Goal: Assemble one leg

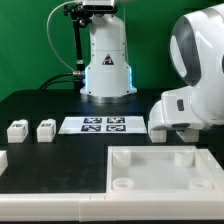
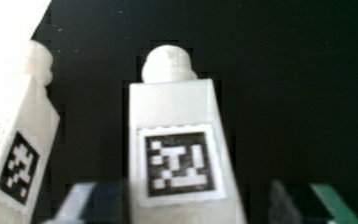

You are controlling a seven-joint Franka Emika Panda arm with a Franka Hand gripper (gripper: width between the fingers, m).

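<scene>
The small white plastic tagged leg (image 2: 176, 130) sits between the spread jaws of the gripper (image 2: 197, 203). Next, I think: squeeze, then lift.

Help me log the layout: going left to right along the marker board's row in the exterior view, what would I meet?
first leg → second leg → marker board → robot arm

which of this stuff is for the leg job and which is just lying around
For the job: leg centred in the wrist view; white tray-like piece with corner sockets.
Just lying about, likely: second leg beside it; two legs at the exterior view's left; marker board.
</scene>
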